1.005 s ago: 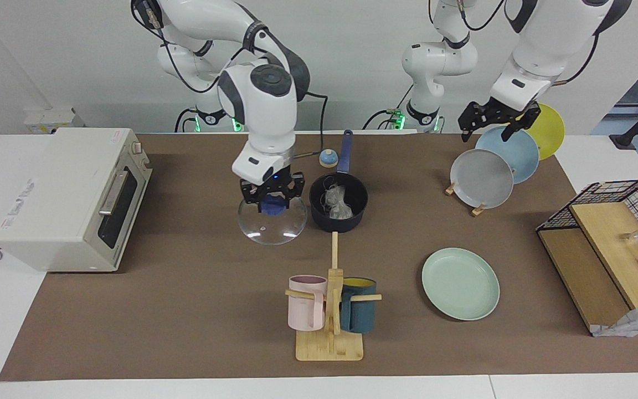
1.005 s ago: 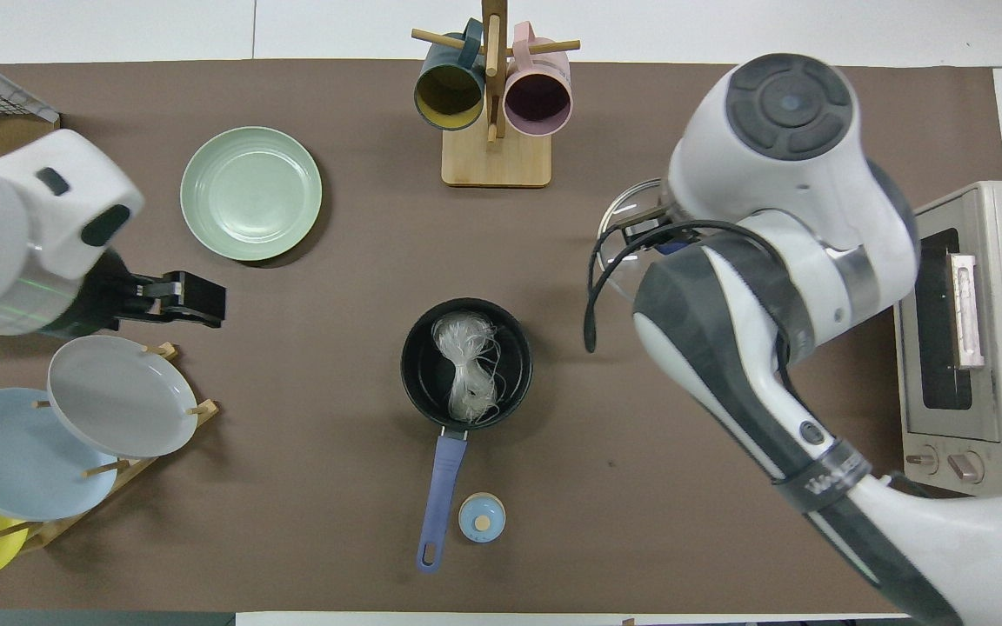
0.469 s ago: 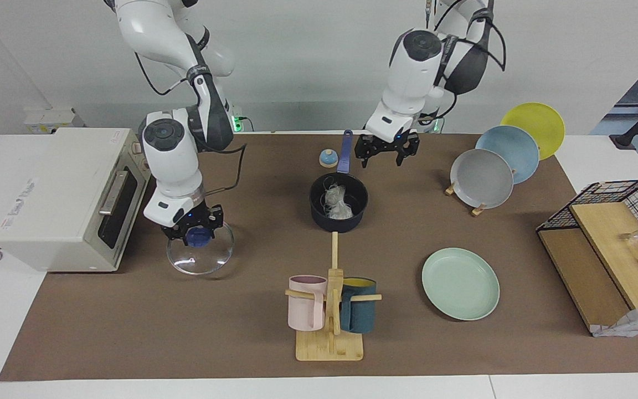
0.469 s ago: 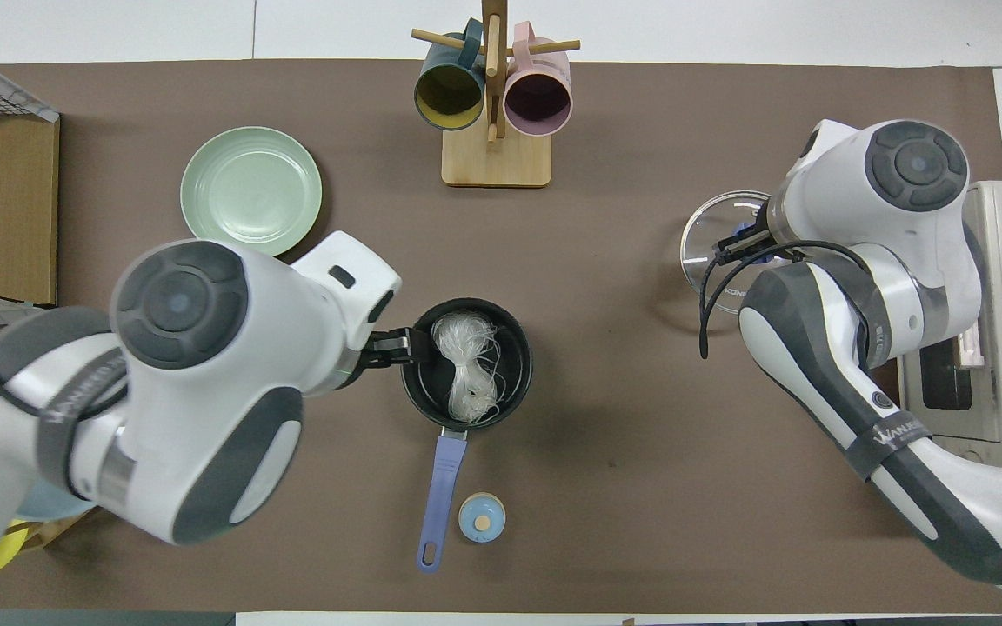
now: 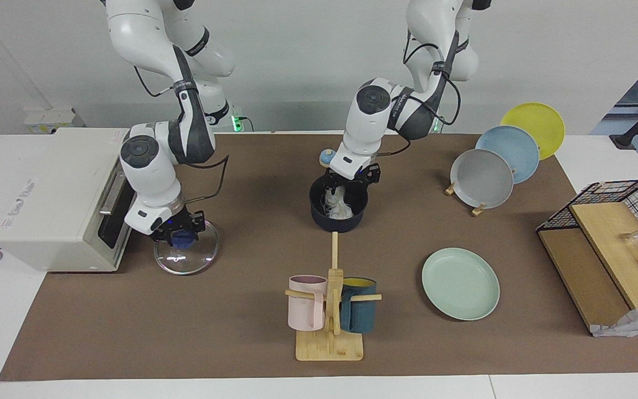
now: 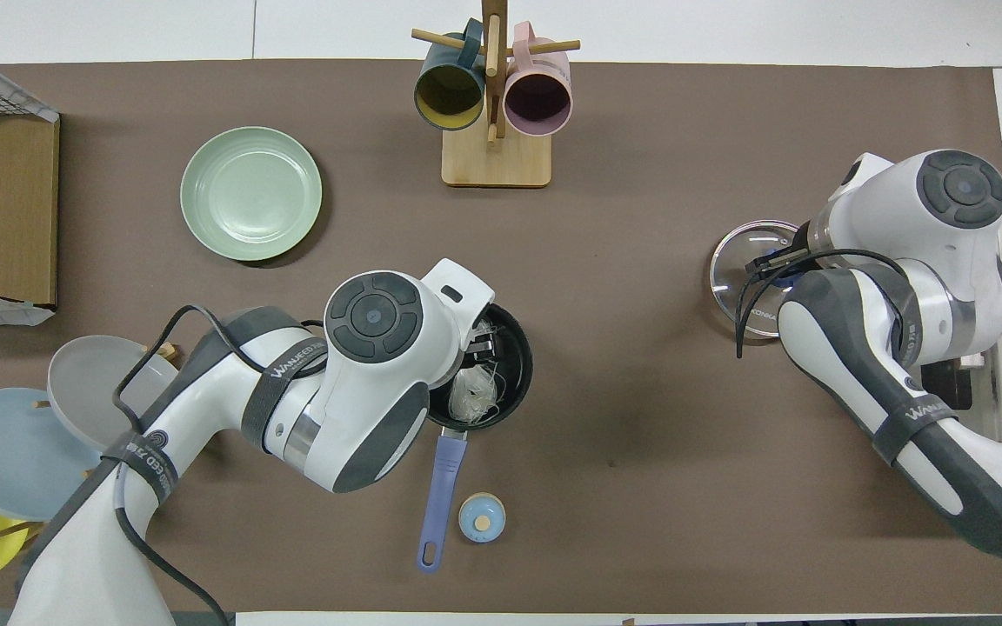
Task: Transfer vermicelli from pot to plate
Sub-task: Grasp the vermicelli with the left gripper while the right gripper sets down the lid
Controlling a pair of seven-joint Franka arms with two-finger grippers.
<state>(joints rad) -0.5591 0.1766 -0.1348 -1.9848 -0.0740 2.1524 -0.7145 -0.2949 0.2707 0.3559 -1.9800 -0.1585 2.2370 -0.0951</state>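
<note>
Vermicelli (image 5: pixel 339 203) in the pot (image 5: pixel 339 217) should be pinched gently by the left gripper (image 5: pixel 350 183); its grip cannot be told. Glass lid (image 5: pixel 185 255) is clenched by the right gripper (image 5: pixel 178 233).

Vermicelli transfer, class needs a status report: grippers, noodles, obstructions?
Left gripper above pot, its grip cannot be told. Right gripper on glass lid knob. Plate empty.
</note>
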